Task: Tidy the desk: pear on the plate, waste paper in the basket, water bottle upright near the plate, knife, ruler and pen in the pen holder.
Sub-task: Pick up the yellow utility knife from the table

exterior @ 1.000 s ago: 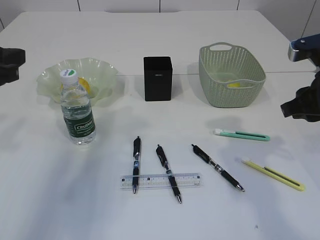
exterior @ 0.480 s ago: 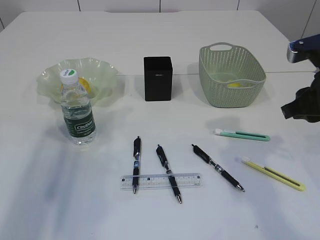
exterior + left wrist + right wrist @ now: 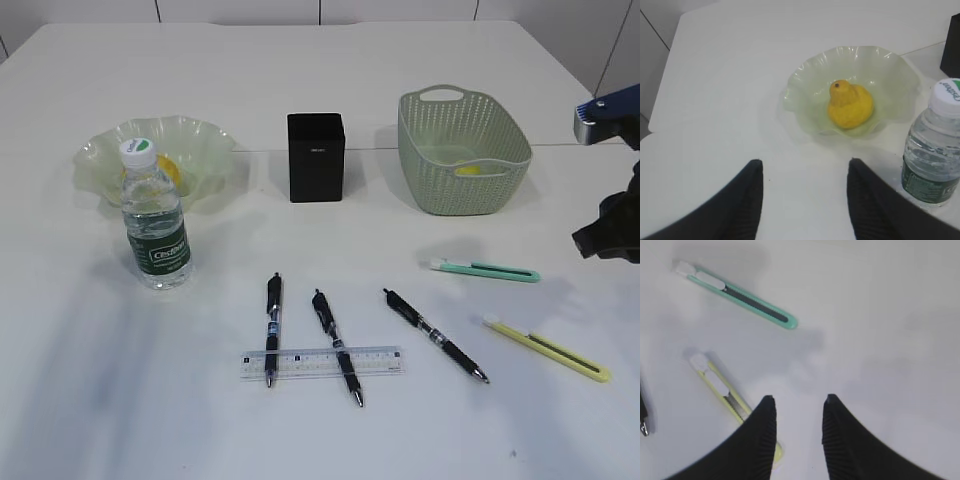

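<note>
Hovering empty with jaws parted, the right tool [image 3: 797, 440] hangs beside the yellow plastic utility knife [image 3: 730, 399]; a shallow pinch could skid it along the white bench [image 3: 330, 440]. Left tool [image 3: 802, 200], also gaping and empty, faces the yellow pear [image 3: 850, 105] on the frilled green plate [image 3: 805, 100].

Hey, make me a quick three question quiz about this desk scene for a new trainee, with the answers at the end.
1. True or false: the pear already lies on the plate.
2. How many pens lie on the table?
3. Which knife is nearer the right gripper in the right wrist view: A) green knife, B) yellow knife?

Key: 1 true; 2 three; 3 B.
</note>
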Robot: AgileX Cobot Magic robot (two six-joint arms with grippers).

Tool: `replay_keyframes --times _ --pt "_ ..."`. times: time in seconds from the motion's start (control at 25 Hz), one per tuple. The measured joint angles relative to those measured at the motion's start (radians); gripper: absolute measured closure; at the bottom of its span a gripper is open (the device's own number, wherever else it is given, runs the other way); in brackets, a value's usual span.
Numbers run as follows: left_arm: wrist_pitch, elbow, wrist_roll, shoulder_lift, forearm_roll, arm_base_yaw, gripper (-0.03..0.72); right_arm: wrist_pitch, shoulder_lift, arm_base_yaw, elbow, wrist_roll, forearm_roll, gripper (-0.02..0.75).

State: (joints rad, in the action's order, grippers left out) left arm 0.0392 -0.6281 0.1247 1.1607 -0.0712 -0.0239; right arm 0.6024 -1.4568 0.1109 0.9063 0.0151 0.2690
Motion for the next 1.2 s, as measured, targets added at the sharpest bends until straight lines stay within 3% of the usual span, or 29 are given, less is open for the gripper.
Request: replay_keyframes --times 0.24,0.68,1.2 --pt "-0.01 0.0 0.001 -0.012 0.0 0.0 0.306 0.063 0.0 0.0 0.0 -0.036 -0.062 0.499" --pt "-0.058 0.0 0.001 -0.012 0.012 0.0 0.306 0.191 0.0 0.0 0.114 -0.311 -0.232 0.499" --pt "-0.137 0.0 0.001 -0.067 0.017 0.0 0.306 0.385 -0.002 0.0 0.27 -0.274 -0.252 0.499"
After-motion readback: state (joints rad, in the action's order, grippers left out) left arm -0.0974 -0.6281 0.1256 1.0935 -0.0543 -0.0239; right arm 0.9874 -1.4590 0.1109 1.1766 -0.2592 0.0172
